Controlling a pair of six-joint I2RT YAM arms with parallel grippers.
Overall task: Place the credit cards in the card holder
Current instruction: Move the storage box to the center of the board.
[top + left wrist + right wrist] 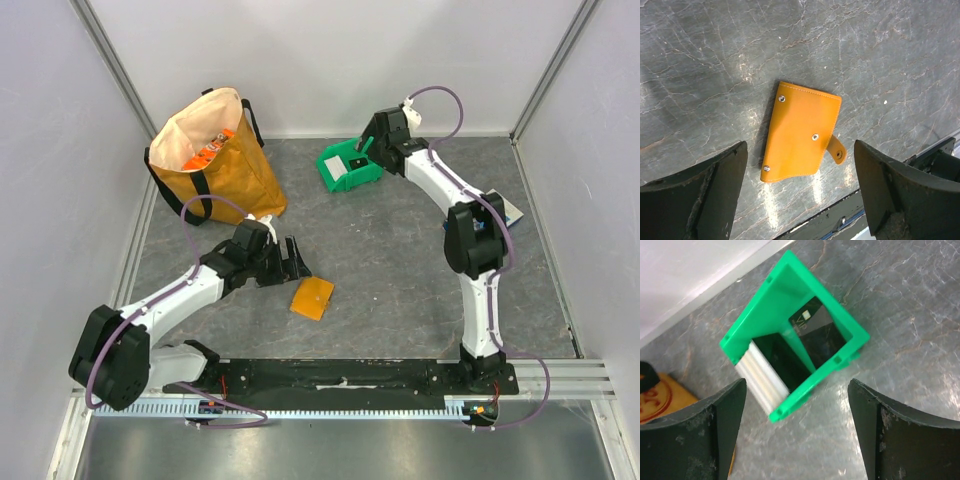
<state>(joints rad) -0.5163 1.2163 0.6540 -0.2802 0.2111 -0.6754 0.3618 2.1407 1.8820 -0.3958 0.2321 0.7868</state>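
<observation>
The card holder (311, 297) is a closed orange wallet lying flat on the grey table. In the left wrist view it (801, 132) shows its snap tab (837, 150) undone. My left gripper (295, 262) is open and empty, just above and left of the wallet; in its own view (800, 200) the wallet lies ahead between the fingers. The credit cards sit in a green bin (827, 295): a black card (817, 332) and a white stack (762, 377). My right gripper (797, 435) is open and empty, hovering over the bin (370, 175).
A big orange-yellow tote bag (215, 155) stands at the back left; its corner shows in the right wrist view (660, 395). A blue-and-white flat box (510, 210) lies behind the right arm. Enclosure walls ring the table.
</observation>
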